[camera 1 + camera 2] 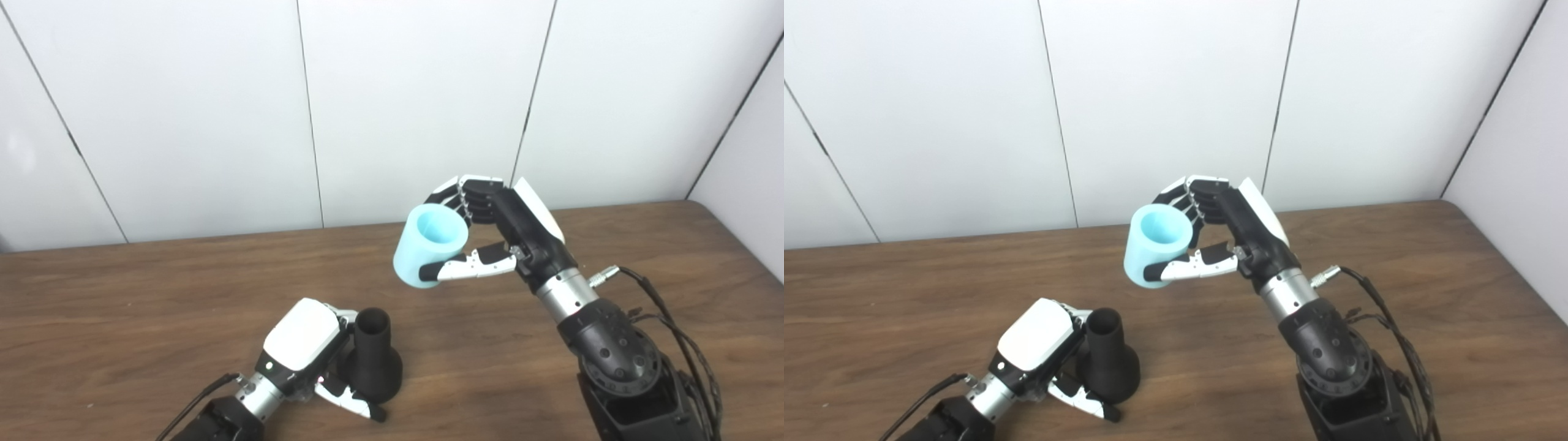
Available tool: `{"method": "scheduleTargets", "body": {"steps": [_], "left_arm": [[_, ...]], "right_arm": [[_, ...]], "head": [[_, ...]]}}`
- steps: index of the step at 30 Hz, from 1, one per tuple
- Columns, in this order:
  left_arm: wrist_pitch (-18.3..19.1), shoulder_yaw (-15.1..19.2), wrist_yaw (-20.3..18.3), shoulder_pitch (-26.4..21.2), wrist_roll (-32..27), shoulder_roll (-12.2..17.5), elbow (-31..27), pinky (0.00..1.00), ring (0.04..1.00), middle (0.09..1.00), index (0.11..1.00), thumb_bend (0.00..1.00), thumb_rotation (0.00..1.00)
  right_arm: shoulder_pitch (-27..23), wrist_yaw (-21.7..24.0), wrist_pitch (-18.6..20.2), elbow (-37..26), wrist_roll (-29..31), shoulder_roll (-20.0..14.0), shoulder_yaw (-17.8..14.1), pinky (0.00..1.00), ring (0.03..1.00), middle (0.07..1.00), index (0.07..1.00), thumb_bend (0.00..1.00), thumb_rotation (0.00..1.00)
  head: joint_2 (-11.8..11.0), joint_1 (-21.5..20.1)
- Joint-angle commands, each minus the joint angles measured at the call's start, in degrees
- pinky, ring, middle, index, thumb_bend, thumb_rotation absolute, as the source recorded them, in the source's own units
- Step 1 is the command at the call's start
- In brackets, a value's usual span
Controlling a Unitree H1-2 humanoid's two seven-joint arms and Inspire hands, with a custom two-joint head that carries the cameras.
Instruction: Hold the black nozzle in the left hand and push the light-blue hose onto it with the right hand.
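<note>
Judging by its thick wall and matte look, your hose [430, 245] is a short, light, fairly stiff sleeve, so keep squeezing it round the middle and leave both open ends clear. Your right hand [490, 229] has it clasped, fingers [450, 191] curled over the far side and thumb across the near side, tilted, lifted off the table [122, 294]. It hangs above and to the right of the nozzle [372, 361], well apart from it. That nozzle looks rigid and slick, with a flared base; it stands upright on the table, mouth up. Your left hand [306, 349] wraps its lower part from the left, thumb under the base's near edge, neck left free for the hose.
</note>
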Motion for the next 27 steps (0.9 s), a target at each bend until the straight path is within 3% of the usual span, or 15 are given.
{"method": "scheduleTargets", "body": {"steps": [1,11,27], "left_arm": [[0.52,-1.82,-0.26,2.45,1.00,-1.69,1.84,0.12,0.181,0.471,0.479,0.53,0.00],[0.67,-1.85,-1.02,2.57,0.90,-1.73,1.41,0.14,0.195,0.471,0.479,0.53,0.00],[1.03,-1.71,-1.79,3.13,0.68,-1.69,0.12,0.12,0.175,0.471,0.479,0.53,0.00]], "right_arm": [[-2.26,0.63,-0.46,-2.51,-0.73,-0.30,0.28,0.26,0.385,0.462,0.535,0.51,0.00],[-0.86,2.66,-1.12,-2.98,-2.53,0.21,2.65,0.27,0.386,0.465,0.535,0.51,0.00],[1.24,2.59,-6.41,1.00,-4.24,0.39,4.80,0.28,0.397,0.467,0.526,0.52,0.00]], "head": [[0.06,0.10],[0.51,0.67],[0.88,0.89]]}}
